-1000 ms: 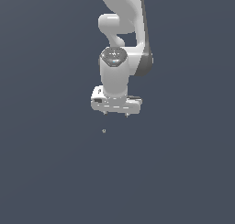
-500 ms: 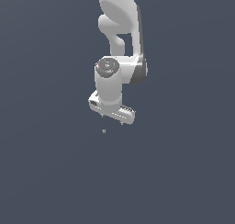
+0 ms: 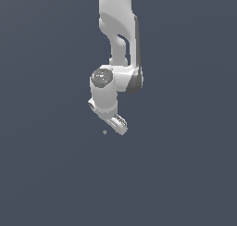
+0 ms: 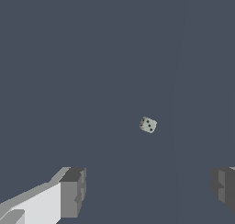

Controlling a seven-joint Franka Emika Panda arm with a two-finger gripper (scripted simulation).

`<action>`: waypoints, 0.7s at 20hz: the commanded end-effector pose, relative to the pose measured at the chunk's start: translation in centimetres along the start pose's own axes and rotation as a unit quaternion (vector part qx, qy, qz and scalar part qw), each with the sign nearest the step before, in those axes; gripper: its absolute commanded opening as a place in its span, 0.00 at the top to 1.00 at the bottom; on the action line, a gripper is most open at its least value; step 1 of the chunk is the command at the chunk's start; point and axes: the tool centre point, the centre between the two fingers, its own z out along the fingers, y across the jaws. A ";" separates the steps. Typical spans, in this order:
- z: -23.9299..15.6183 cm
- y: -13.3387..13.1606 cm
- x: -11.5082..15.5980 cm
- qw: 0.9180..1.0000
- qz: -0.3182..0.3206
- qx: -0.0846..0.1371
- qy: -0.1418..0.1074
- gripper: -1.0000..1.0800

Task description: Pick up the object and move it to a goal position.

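Tiny pale grey object (image 3: pixel 104 132) lying just below centre of the exterior frame, a little below and left of the gripper (image 3: pixel 110 122), apart from it. Gripper jaws spread wide, empty, both fingertips (image 4: pixel 72 193) visible in the wrist view with the object (image 4: pixel 148 125) ahead between them. Arm hanging from the top edge, wrist bent, hand tilted down-right.

We're looking at a bare simulated scene, no real room: flat slate-blue ground all around the claw (image 3: pixel 112 123), smooth untextured white arm (image 3: pixel 118 30) rising above it, no furnishings.
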 end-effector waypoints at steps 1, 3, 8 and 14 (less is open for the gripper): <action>0.8 0.4 0.5 0.999 0.042 0.000 0.002 0.04; 1.4 0.7 0.8 0.997 0.072 0.000 0.003 0.04; 2.5 1.3 1.5 0.991 0.132 0.001 0.007 0.04; 3.3 1.7 2.0 0.984 0.177 0.001 0.010 0.04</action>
